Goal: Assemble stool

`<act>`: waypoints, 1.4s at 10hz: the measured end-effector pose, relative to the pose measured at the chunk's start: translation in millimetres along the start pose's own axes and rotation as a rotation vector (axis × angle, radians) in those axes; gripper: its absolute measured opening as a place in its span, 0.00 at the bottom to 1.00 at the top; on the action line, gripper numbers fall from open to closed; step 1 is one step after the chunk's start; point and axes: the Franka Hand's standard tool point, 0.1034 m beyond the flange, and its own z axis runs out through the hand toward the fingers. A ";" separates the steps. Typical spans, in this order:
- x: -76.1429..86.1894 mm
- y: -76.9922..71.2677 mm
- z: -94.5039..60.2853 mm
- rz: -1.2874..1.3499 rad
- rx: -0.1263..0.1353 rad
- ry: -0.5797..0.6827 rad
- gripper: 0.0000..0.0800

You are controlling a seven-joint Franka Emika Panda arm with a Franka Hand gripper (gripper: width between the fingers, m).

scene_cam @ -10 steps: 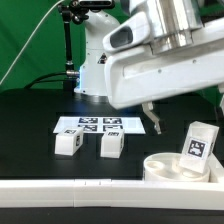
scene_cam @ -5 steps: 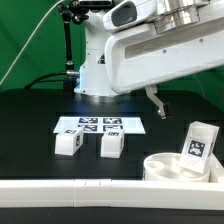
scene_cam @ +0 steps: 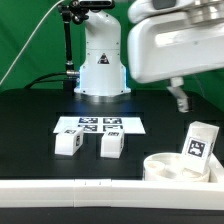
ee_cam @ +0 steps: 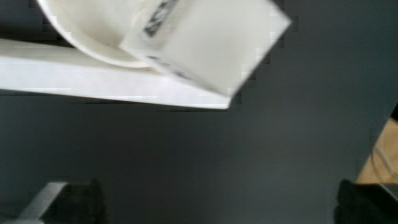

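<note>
Fingers point(ee_cam: 59, 200) of the gripper point(scene_cam: 180, 99) stand spread wide with nothing between them; the hand hangs empty at the upper right of the exterior view, above the black table point(scene_cam: 30, 120) and apart from every part. Below it, in the lower right corner, lies the stool's seat disc point(scene_cam: 155, 168), with one upright leg point(scene_cam: 198, 146) standing in it, tag facing the camera. Whether that leg is fully seated in its socket cannot be told. Two more legs lie loose in the lower left half of the frame, the first loose leg point(scene_cam: 68, 143) just beside the second loose leg point(scene_cam: 111, 146), both in front of the marker board point(scene_cam: 100, 124). A white rail point(scene_cam: 60, 190) runs along the bottom edge. The wrist view shows the seat, the upright leg and the rail close under the hand.

Judged from this, the work is between grasps: one leg is placed and the others wait. The next move probably calls for bringing the open jaws down square over one part, either the upright leg to fasten it or a loose one to fetch it, and closing on its flat sides without knocking the seat
</note>
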 end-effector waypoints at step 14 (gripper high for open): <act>-9.0 6.2 8.0 -0.486 0.045 -0.224 0.81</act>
